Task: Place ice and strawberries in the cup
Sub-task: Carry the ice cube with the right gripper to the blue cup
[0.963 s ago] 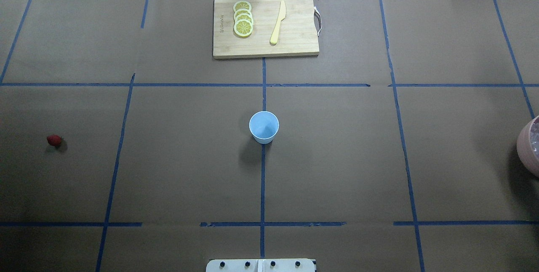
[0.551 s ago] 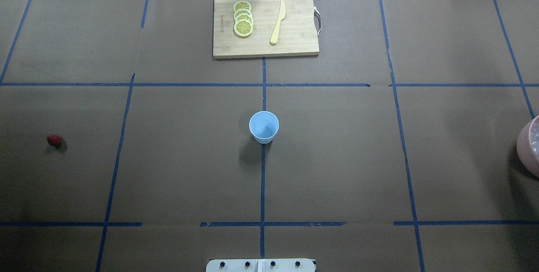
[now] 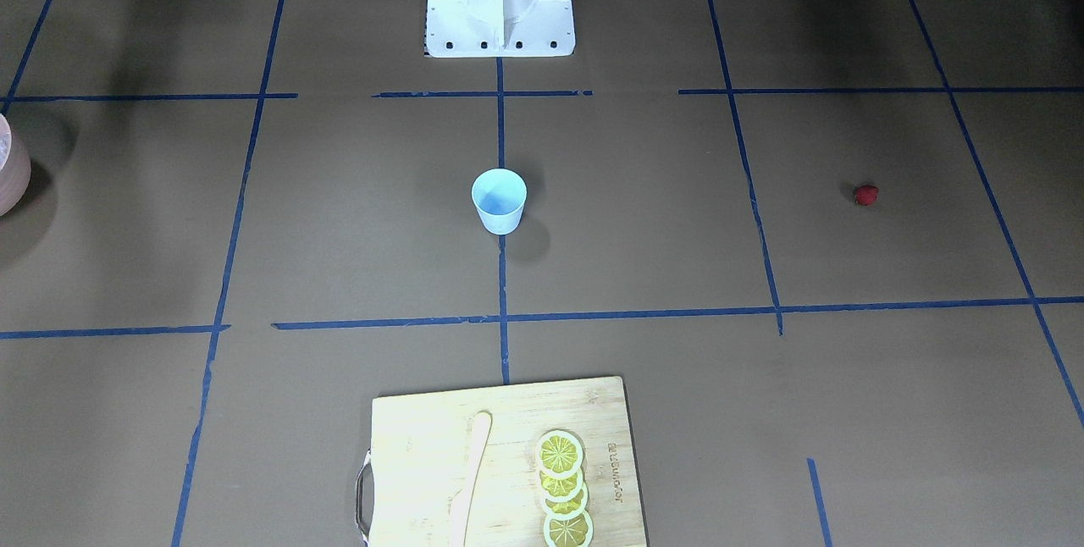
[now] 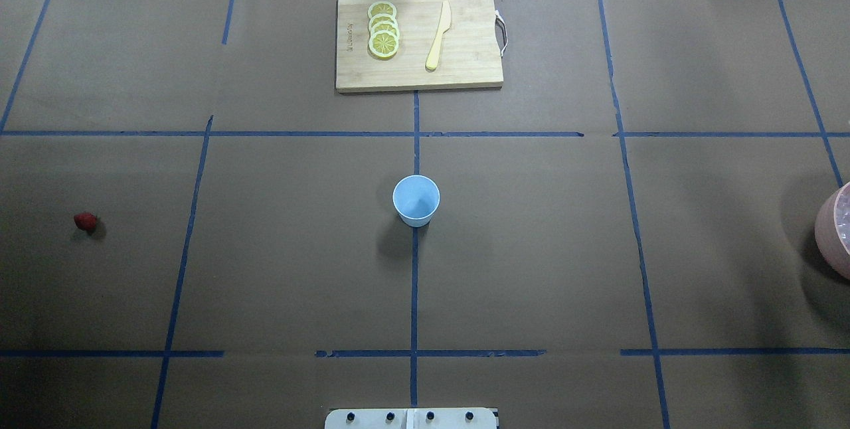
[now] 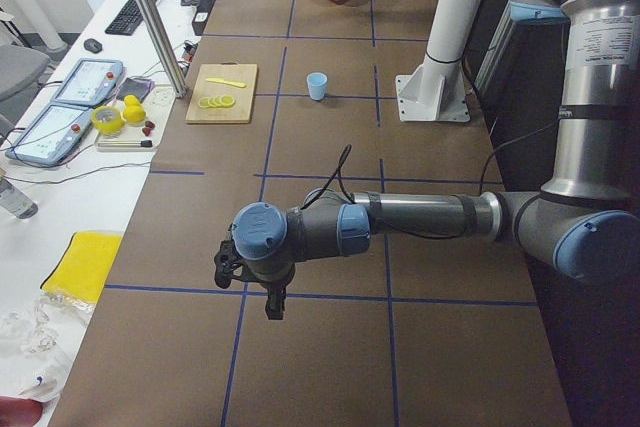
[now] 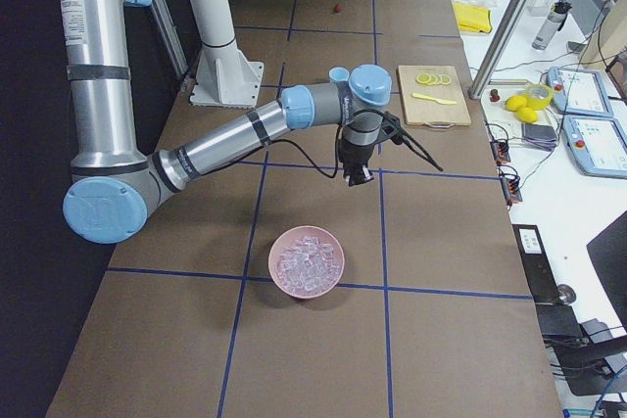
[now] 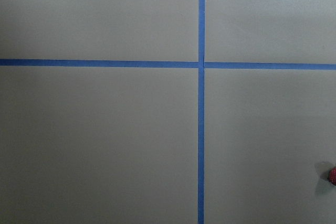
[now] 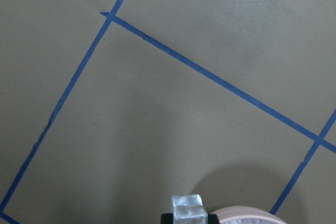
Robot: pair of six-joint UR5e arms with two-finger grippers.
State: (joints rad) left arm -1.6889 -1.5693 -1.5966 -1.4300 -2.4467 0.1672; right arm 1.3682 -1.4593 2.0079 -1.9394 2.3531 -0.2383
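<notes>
Robot's right hand (image 6: 357, 180) hangs above the tabletop (image 4: 531, 250), just past the pink bowl (image 6: 306, 291) on the side toward the middle. Its own camera shows one clear ice cube (image 8: 187, 205) pinched between two dark fingertips (image 8: 166, 219) at the bottom edge, with the bowl's rim curving just beside it. More ice (image 6: 307, 257) lies heaped in that bowl. Both end views give the whole bowl; the overhead and front views cut it at their edges, and both arms appear only in the two end views.

Farther along, the pale-blue cup (image 4: 416, 200) stands upright on the central strip of blue tape (image 4: 414, 296), well apart from the bowl. From above its inside shows plain blue. In the right-end view the right arm's blue wrist joint sits just beside the cup and hides part of it. Beyond the cup, at the tabletop's far edge, lies a wooden cutting board (image 4: 465, 67) carrying four overlapping lemon slices (image 4: 383, 30) and a pale knife (image 4: 439, 34).

The strawberry (image 4: 85, 221) lies alone on the robot's left side, well apart from the cup. At that end the left hand (image 5: 272, 304) hovers near a crossing of blue tape, pointing down. Whether it is wide or narrow I cannot tell, since its fingers show only in the left-end view. Its camera catches the berry as a red speck at the right edge.
</notes>
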